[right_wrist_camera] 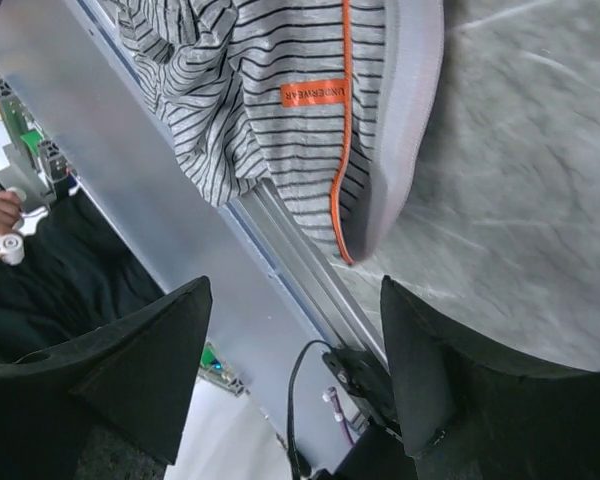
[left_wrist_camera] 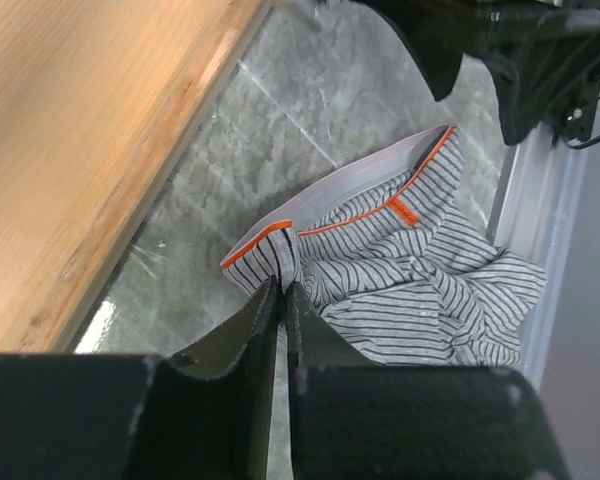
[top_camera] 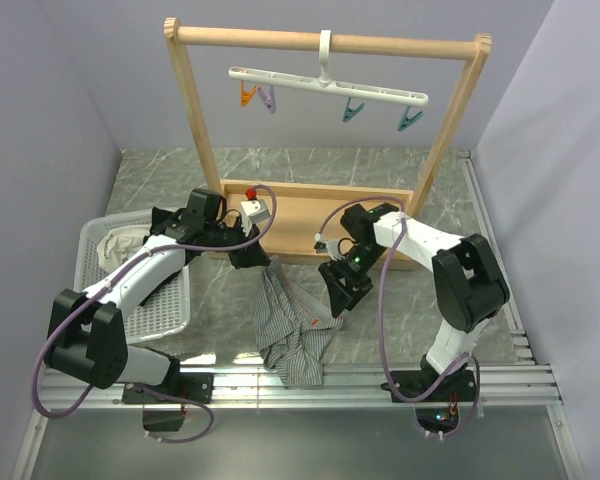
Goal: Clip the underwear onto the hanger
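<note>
The left gripper (top_camera: pixel 262 260) has its jaws pressed together on the underwear (top_camera: pixel 295 335), pinching a fold of the waistband. That corner is held raised while the rest trails on the desk (top_camera: pixel 380 170) by the near rail. To the right, the right gripper (top_camera: pixel 338 297) hovers beside the cloth, jaws spread and holding nothing. At the far side, the hanger (top_camera: pixel 330 85) hangs on the wooden frame (top_camera: pixel 200 130), its clips (top_camera: pixel 352 112) bare. The underwear is picked up; carrying it over and clipping it are not yet done.
</note>
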Controlling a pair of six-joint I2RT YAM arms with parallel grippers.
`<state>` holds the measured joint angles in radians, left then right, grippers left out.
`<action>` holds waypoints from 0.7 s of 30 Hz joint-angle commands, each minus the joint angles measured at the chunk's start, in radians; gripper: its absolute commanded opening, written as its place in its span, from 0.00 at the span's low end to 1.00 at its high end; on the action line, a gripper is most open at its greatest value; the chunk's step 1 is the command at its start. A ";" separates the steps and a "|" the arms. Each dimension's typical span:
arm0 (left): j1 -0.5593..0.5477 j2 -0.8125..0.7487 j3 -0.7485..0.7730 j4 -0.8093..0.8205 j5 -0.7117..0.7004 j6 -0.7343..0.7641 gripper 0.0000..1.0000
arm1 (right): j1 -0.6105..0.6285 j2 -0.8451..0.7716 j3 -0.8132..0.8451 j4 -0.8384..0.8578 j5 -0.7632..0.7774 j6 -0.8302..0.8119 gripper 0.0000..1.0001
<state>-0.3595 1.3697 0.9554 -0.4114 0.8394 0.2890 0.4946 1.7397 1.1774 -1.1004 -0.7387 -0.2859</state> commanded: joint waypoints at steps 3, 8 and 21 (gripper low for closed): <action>0.004 0.025 0.026 -0.027 -0.049 0.090 0.14 | 0.058 0.046 -0.012 0.034 -0.019 0.051 0.74; 0.005 0.074 0.052 -0.075 -0.066 0.147 0.14 | 0.075 0.106 -0.018 0.062 -0.025 0.057 0.65; 0.007 0.149 0.120 -0.196 -0.080 0.306 0.39 | 0.075 0.089 -0.013 0.060 0.015 0.060 0.46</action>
<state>-0.3565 1.5028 1.0180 -0.5625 0.7460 0.5110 0.5690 1.8637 1.1591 -1.0409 -0.7403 -0.2283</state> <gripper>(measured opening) 0.367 0.430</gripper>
